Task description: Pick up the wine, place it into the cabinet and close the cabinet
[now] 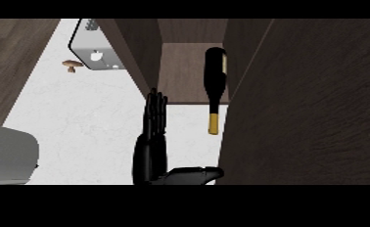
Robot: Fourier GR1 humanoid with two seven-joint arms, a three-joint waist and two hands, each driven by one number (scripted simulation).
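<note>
The wine bottle (215,74) is dark with a gold-capped neck. It lies on its side on the cabinet's shelf (180,69), base to the rear, and its neck sticks out past the shelf's front edge over the white counter. My left hand (150,143) rises from the lower edge just left of the neck, fingers straight and pointing toward the cabinet, thumb spread to the right. It touches nothing, and a gap separates it from the bottle. The cabinet stands open, a dark wooden door panel (296,103) filling the right side. My right hand does not show.
A second dark panel (137,50) flanks the shelf on the left, its lower edge by my fingertips. A grey-white appliance (94,50) and a small brown mushroom (71,65) sit at the back left. A grey object (16,157) lies at the left edge.
</note>
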